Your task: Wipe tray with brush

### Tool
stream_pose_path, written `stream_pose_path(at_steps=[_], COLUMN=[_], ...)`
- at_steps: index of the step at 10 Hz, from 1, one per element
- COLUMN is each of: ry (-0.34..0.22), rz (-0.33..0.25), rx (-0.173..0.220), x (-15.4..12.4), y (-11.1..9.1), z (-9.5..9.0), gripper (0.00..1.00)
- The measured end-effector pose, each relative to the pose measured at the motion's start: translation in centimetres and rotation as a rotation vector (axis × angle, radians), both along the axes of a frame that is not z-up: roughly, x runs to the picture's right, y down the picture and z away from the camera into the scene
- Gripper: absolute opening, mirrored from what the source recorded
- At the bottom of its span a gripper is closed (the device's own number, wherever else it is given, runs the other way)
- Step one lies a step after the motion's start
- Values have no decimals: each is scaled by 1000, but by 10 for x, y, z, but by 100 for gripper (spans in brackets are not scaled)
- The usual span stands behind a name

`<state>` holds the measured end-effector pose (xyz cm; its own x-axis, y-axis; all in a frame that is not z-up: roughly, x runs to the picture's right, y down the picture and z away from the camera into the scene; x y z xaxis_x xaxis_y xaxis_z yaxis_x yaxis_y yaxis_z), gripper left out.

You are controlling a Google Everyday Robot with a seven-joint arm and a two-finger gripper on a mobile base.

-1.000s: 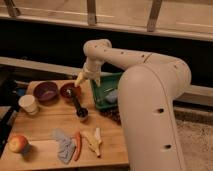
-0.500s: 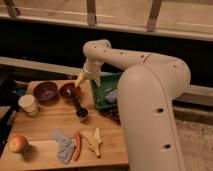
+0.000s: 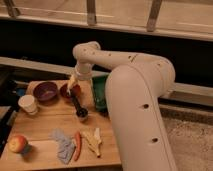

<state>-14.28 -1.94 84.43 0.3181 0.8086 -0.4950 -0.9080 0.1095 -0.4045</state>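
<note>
Shifted slightly leftward, the gripper (image 3: 73, 83) is held unclenched, empty, over the orange bowl (image 3: 64, 92); the brush (image 3: 76, 102) lies just nearer, by a metal cup (image 3: 81, 114), and the tray (image 3: 99, 95), right, is half-hidden by the arm (image 3: 137, 100).

The smooth cream-white arm (image 3: 135, 95) had bulky rounded joints and small dark holes, ending in a yellowish gripper (image 3: 73, 83) above the orange bowl (image 3: 62, 91).
</note>
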Motion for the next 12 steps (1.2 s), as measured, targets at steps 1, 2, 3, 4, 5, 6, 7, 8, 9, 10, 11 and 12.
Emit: stream_pose_path(at_steps=[1,2,3,4,5,6,7,8,9,10,11,12], ry=[-17,-23,-30,-38,-46,-53,-51,-50,-52,-53,-49,-44], rz=[-33,-55,-67,-81,-99,-96,-94,-92,-93,-95,-94,-102], rx=[-6,-18,-26,-35,-55,-62,-61,-62,-61,-61,-69,-91], x=[-16,-20,-25,-29,-35,-37,-35,-34,-35,-37,-36,-35], y=[8,15,21,26,34,37,37,37,37,37,37,41], z=[1,1,0,0,0,0,1,1,1,1,3,7], gripper=[80,80,80,80,80,80,80,80,80,80,80,80])
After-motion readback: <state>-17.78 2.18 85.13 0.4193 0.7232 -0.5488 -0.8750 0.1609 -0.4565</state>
